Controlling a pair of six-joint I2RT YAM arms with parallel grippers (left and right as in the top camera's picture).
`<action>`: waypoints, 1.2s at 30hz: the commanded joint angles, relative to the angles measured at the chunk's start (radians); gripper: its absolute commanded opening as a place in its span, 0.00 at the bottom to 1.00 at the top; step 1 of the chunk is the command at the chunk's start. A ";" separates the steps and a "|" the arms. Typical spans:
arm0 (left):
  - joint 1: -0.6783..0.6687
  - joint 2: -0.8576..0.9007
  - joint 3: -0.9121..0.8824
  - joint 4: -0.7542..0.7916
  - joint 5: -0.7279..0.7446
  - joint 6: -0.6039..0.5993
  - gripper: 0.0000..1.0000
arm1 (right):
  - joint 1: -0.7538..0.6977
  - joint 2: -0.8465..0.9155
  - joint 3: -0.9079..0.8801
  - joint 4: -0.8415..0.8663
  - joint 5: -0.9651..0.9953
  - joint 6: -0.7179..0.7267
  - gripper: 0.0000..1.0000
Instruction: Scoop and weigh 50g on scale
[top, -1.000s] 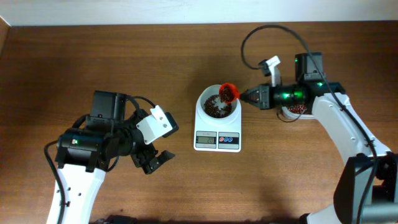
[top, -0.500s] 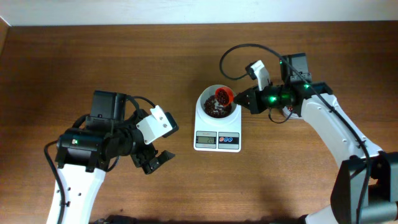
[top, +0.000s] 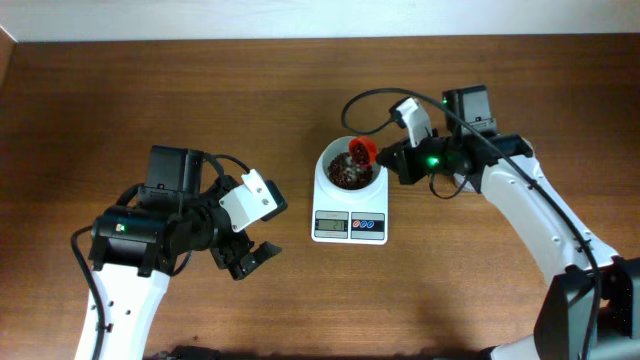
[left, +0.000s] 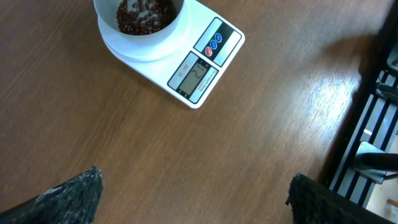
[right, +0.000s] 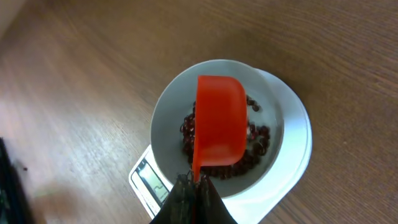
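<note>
Scoop of red plastic (right: 219, 121), light and stiff I judge, is pinched by its handle in my right fingers (right: 178, 202), tilted over the round white bowl (top: 328, 160) on the small white digital scale (top: 350, 226) in the middle of the tabletop (top: 200, 100). My left fingers (left: 71, 193) gape wide, empty.

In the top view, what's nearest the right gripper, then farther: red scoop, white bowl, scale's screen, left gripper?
1. Red scoop, clamped in the right gripper.
2. White bowl, under the scoop.
3. Scale's screen, toward the front.
4. Left gripper, far left.
</note>
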 joint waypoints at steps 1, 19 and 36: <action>0.005 -0.008 0.020 -0.002 0.018 0.016 0.99 | 0.031 -0.030 0.021 0.004 0.068 -0.028 0.04; 0.005 -0.008 0.020 -0.002 0.018 0.017 0.99 | 0.038 -0.039 0.021 0.008 0.078 -0.033 0.04; 0.005 -0.008 0.020 -0.002 0.018 0.017 0.99 | 0.127 -0.110 0.021 0.002 0.301 -0.037 0.04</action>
